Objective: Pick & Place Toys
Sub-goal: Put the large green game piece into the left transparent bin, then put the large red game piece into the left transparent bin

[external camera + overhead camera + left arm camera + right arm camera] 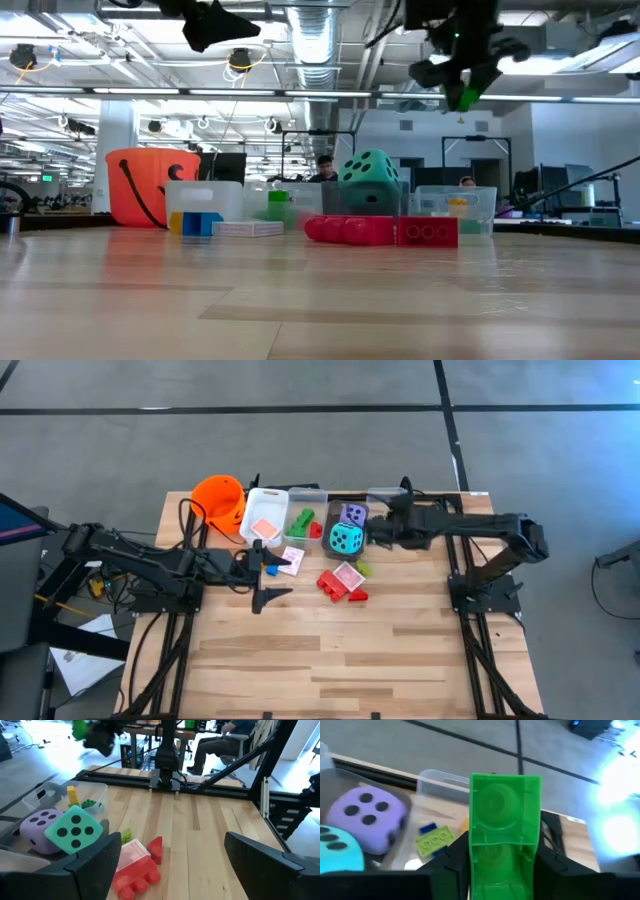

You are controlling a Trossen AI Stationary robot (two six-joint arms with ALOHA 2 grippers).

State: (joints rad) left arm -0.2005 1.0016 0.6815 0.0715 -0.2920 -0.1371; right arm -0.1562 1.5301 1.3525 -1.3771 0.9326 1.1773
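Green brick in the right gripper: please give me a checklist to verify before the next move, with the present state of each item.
1. Right gripper shut on the green brick: ok.
2. Brick raised above the table, as the low view shows: ok.
3. Clear bin in front of the gripper has free space, holding only a few small bricks: ok.
4. Brick exactly over that bin: cannot tell.
5. Left gripper open, holding nothing, away from the bins: ok.
6. Teal die and purple die out of the way: ok.

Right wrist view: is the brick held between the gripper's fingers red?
No. The right gripper is shut on a green brick, which stands up between its dark fingers.
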